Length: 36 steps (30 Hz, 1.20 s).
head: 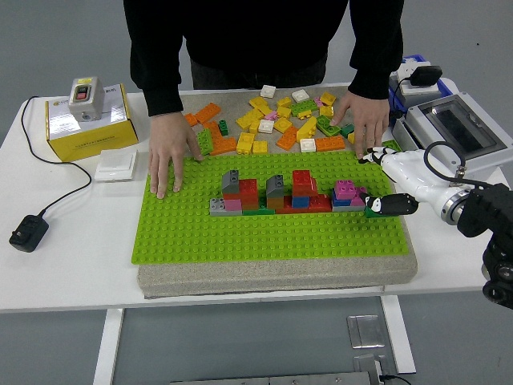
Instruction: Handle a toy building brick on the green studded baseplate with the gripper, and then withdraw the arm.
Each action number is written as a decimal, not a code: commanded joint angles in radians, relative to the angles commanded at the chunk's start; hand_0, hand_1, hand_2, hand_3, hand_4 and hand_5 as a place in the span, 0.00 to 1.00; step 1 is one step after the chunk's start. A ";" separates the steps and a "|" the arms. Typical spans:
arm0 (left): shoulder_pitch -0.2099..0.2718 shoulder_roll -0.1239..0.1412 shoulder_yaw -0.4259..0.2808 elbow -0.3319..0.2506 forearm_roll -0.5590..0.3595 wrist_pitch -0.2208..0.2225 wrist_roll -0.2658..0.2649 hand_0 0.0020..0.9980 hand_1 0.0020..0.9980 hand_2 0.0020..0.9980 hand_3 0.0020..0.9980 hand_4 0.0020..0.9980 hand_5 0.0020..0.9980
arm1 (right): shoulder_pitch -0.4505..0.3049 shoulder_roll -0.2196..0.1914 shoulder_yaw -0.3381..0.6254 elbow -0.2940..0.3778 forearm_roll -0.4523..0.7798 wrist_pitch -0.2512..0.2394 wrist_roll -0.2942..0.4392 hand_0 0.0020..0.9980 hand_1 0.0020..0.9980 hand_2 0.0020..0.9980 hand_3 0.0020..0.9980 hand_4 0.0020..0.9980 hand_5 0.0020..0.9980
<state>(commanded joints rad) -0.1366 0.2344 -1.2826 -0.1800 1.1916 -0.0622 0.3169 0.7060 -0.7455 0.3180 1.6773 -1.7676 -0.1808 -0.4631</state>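
Observation:
The green studded baseplate [240, 233] lies on a grey mat and carries a low row of red, grey, blue and green bricks [272, 196]. A magenta brick [346, 189] sits near the row's right end. Just right of it is a dark green brick [373, 212], attached to the plate. My right hand [377, 183], white with black fingertips, hovers at the plate's right edge with its fingers spread and nothing in them. Its black thumb [397, 204] lies over the green brick's right side. The person's hands rest flat, one on the plate's far left corner [170, 156], the other on the mat [365, 120].
Loose yellow, orange and green bricks [272, 120] are scattered on the mat behind the plate. A grey electrical box [453, 132] stands at the right. On the left are a yellow carton [84, 128], a white switch plate [116, 164] and a black power adapter [28, 233].

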 joint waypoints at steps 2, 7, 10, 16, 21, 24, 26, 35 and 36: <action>0.000 -0.001 0.000 0.000 -0.001 -0.001 0.000 0.67 0.58 0.59 0.61 0.22 0.63 | 0.005 0.014 -0.007 -0.009 -0.001 -0.001 0.001 0.19 0.28 0.84 0.74 0.01 0.42; 0.001 -0.003 0.000 0.000 -0.001 -0.002 0.000 0.67 0.58 0.58 0.61 0.22 0.63 | 0.014 0.030 -0.017 -0.018 0.001 -0.002 0.002 0.18 0.28 0.82 0.74 0.00 0.40; 0.002 -0.002 -0.001 0.000 0.001 -0.003 0.001 0.67 0.58 0.58 0.61 0.22 0.63 | 0.019 0.035 -0.029 -0.019 0.005 -0.005 0.004 0.18 0.28 0.82 0.74 0.00 0.40; 0.001 -0.002 -0.002 0.000 0.003 -0.003 0.000 0.67 0.58 0.58 0.61 0.22 0.64 | 0.022 0.052 -0.051 -0.035 0.017 -0.015 0.013 0.17 0.27 0.81 0.73 0.00 0.42; 0.001 -0.004 -0.002 0.000 0.003 -0.005 -0.001 0.67 0.58 0.58 0.61 0.22 0.64 | 0.026 0.079 -0.062 -0.074 0.027 -0.021 0.022 0.17 0.27 0.81 0.73 0.00 0.40; 0.001 -0.003 -0.003 0.000 0.002 -0.006 -0.002 0.67 0.58 0.58 0.61 0.22 0.64 | 0.026 0.090 -0.065 -0.095 0.032 -0.021 0.026 0.17 0.27 0.81 0.73 0.00 0.40; 0.001 -0.003 -0.003 0.000 -0.001 -0.007 -0.003 0.67 0.58 0.59 0.61 0.22 0.64 | 0.026 0.095 -0.065 -0.108 0.033 -0.020 0.027 0.17 0.27 0.81 0.73 0.00 0.41; 0.002 -0.003 -0.001 0.000 -0.009 -0.012 -0.005 0.67 0.58 0.59 0.60 0.22 0.64 | 0.024 0.103 -0.068 -0.129 0.042 -0.022 0.034 0.17 0.27 0.81 0.73 0.00 0.41; 0.002 -0.003 -0.001 0.000 -0.010 -0.012 -0.005 0.67 0.58 0.59 0.60 0.22 0.64 | 0.024 0.103 -0.068 -0.130 0.043 -0.023 0.035 0.17 0.27 0.81 0.73 0.00 0.41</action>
<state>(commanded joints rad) -0.1349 0.2312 -1.2833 -0.1800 1.1820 -0.0742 0.3117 0.7296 -0.6421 0.2496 1.5475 -1.7243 -0.2037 -0.4284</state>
